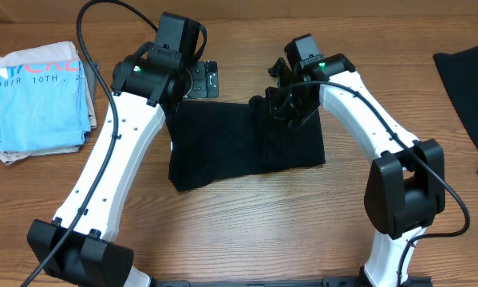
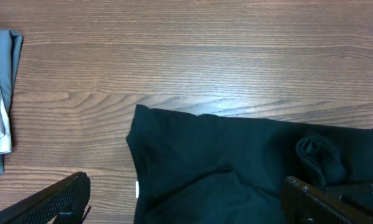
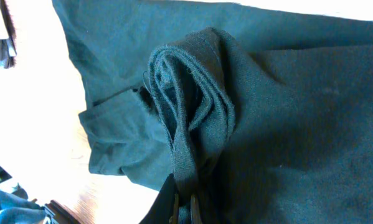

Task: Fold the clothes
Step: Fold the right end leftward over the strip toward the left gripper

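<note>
Overhead view evenly lit from above, sharp throughout; soft shadows cast onto worktop (image 1: 246, 231). Folds of black T-shirt (image 1: 223, 151) barely resolved there. Right wrist view overexposed: worktop blown white at left, fabric weave kept sharp. Left fingers (image 2: 55, 196) slightly blurred at near edge.

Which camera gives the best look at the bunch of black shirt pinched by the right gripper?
Right wrist: the pinched bunch fills the frame, layered edges clear. Left wrist shows it small; overhead, the right gripper mostly hides it.
</note>
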You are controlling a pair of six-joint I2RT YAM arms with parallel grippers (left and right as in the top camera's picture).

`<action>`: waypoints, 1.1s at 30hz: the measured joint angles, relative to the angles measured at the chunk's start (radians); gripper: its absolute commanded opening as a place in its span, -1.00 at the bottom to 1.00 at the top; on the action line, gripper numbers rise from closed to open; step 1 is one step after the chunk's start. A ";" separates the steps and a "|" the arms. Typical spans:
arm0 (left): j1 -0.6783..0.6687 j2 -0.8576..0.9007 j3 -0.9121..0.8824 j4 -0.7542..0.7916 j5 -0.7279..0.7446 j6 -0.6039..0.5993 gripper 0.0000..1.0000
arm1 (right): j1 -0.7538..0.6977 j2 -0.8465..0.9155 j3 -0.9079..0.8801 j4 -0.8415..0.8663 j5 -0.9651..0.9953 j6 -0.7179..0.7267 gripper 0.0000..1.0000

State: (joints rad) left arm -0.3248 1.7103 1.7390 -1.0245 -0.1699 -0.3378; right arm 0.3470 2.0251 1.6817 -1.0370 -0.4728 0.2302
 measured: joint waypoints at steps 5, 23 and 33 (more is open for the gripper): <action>0.000 0.000 0.000 0.000 0.000 0.000 1.00 | 0.006 0.000 -0.014 0.009 0.010 0.005 -0.92; 0.000 0.000 0.000 0.000 0.000 0.000 1.00 | 0.006 0.000 -0.040 0.072 0.018 0.006 -0.92; 0.000 0.000 0.000 0.000 0.000 0.000 1.00 | 0.021 0.000 -0.040 0.091 0.021 0.005 -0.92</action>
State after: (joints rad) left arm -0.3248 1.7103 1.7390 -1.0245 -0.1699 -0.3378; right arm 0.3676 2.0251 1.6413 -0.9463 -0.4522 0.2356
